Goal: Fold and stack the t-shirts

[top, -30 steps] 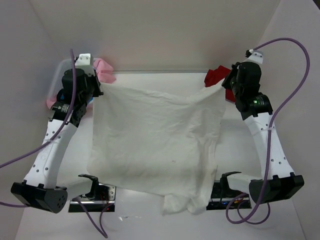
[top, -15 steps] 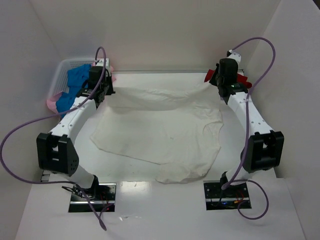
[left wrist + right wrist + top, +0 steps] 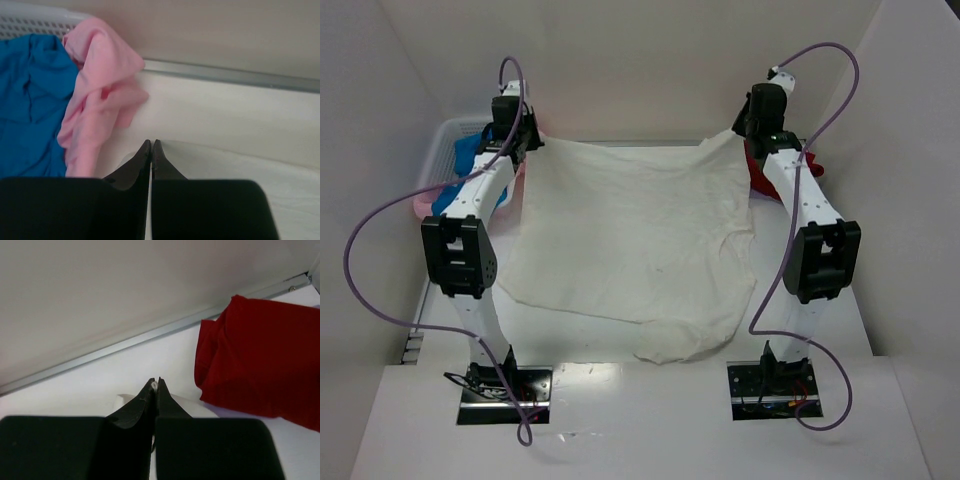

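A cream-white t-shirt [image 3: 630, 235] lies spread over the table, its far edge stretched between my two grippers near the back wall. My left gripper [image 3: 525, 140] is shut on the shirt's far left corner; in the left wrist view its jaws [image 3: 151, 143] are pressed together over the pale cloth [image 3: 235, 167]. My right gripper [image 3: 740, 133] is shut on the far right corner, and a sliver of white cloth shows between its tips [image 3: 155, 383]. A red t-shirt [image 3: 260, 355] lies just right of that gripper. Pink [image 3: 100, 95] and blue [image 3: 30, 100] t-shirts sit left of the left gripper.
A white mesh basket [image 3: 445, 140] at the back left holds the blue and pink shirts. The back wall's metal strip [image 3: 100, 355] runs close ahead of both grippers. Both arms reach the table's full depth along the shirt's sides. The shirt's near hem [image 3: 670, 345] is bunched.
Both arms have stretched out toward the back wall, carrying the shirt's held edge with them. The shirt now lies partly on the table, with its far edge still held up.
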